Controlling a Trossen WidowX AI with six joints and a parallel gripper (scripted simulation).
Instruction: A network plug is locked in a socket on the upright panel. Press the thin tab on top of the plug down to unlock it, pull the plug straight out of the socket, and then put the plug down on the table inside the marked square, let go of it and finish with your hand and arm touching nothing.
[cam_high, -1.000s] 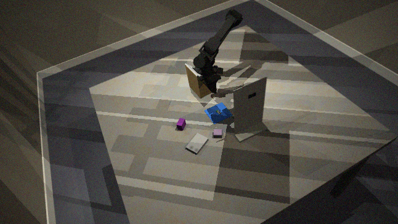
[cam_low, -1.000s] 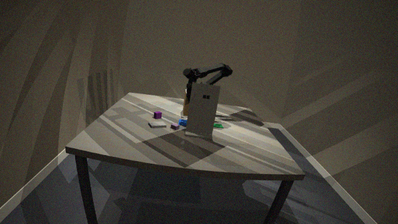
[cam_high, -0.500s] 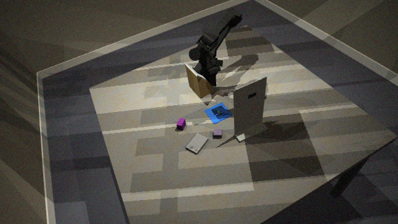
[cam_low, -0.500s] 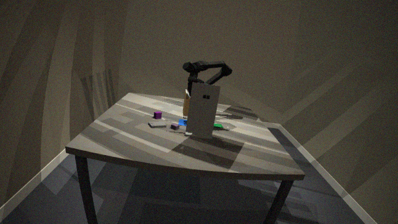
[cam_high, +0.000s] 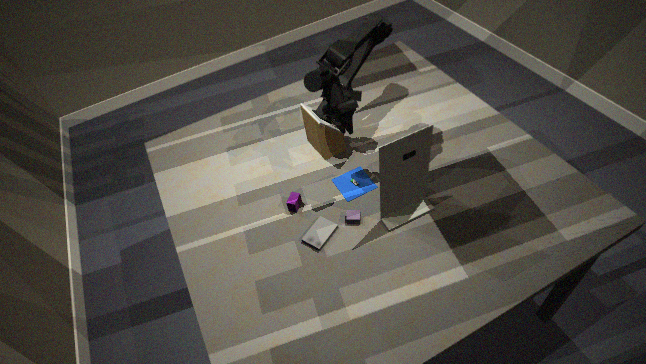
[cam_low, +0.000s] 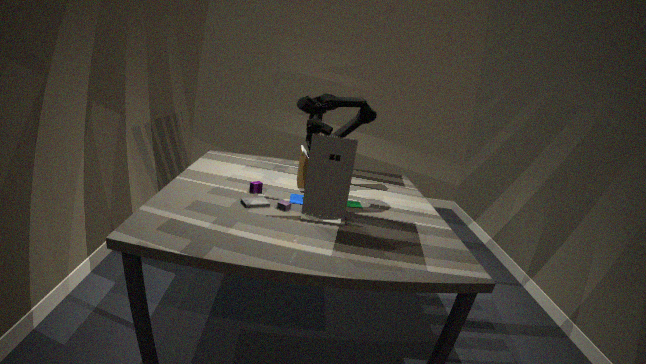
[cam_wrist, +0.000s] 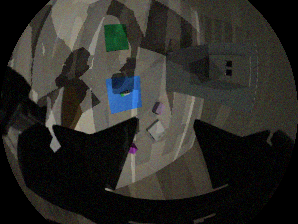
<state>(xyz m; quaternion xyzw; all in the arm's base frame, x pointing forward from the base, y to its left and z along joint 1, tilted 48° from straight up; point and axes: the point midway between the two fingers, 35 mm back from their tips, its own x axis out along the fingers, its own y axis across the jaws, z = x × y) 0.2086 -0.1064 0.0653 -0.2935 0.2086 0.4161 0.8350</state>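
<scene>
A small plug (cam_high: 354, 182) (cam_wrist: 125, 93) with light and green parts lies on the blue square (cam_high: 350, 193) (cam_low: 296, 199) (cam_wrist: 122, 106), inside its edges. Its tab is too small to make out. The upright grey panel (cam_high: 405, 190) (cam_low: 327, 190) (cam_wrist: 181, 80) stands beside the square, with two dark openings (cam_low: 335, 157) (cam_wrist: 229, 68) near its top; no plug shows in them. My gripper (cam_high: 348, 128) (cam_wrist: 166, 122) is open, with nothing between the fingertips. It hangs above the table, behind the blue square in the top view, clear of the plug. The panel hides it in the exterior view.
A brown board (cam_high: 320, 139) (cam_low: 302, 172) stands close beside the gripper. A green square (cam_low: 354, 204) (cam_wrist: 116, 37) lies beyond the blue one. A purple block (cam_high: 294, 202) (cam_low: 256, 187), a flat grey box (cam_high: 320, 234) (cam_low: 255, 202) and a pinkish block (cam_high: 353, 217) (cam_low: 284, 205) lie nearby.
</scene>
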